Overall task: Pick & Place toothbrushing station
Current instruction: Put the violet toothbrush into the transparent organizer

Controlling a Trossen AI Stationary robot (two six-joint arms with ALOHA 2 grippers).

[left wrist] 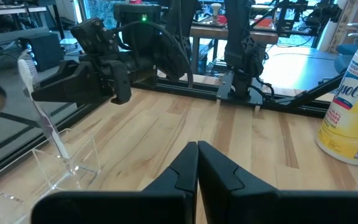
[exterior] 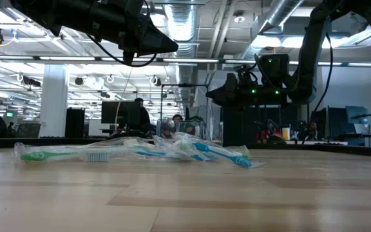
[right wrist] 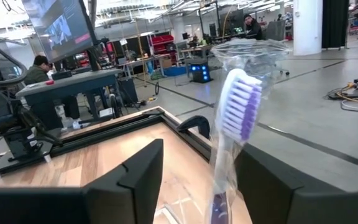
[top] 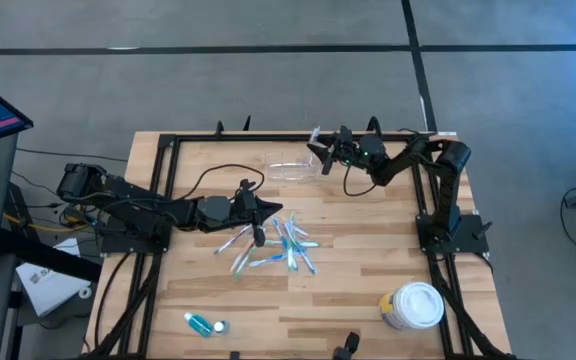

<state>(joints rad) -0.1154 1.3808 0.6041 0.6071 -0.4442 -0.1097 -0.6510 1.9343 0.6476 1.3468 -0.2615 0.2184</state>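
Station: the toothbrushing station (top: pixel 290 168), a low clear plastic holder, sits on the table (top: pixel 368 290) near its far edge, between my two arms and just beside my right gripper.
Brush in station: a wrapped toothbrush (right wrist: pixel 232 134) with purple-and-white bristles stands upright in the holder, head up, between my right fingers; in the left wrist view it rises from the clear plastic (left wrist: pixel 67 163).
Right gripper: my right gripper (top: pixel 325 153) hangs at the far side of the table over the holder's edge; its fingers (right wrist: pixel 132 171) are partly open on either side of the brush, not pinching it.
Left gripper: my left gripper (top: pixel 258 210) hovers above the middle of the table, fingers (left wrist: pixel 188 171) pressed together, holding nothing.
Brush pile: a loose heap of wrapped toothbrushes (top: pixel 278 245), blue, green and white, lies on the boards just beside my left gripper.
Tub: a round white-lidded tub (top: pixel 413 305) stands at the near right corner, well apart from the holder.
Small item: a teal bottle lies near the front left edge.
Room: people sit at desks beyond the table.
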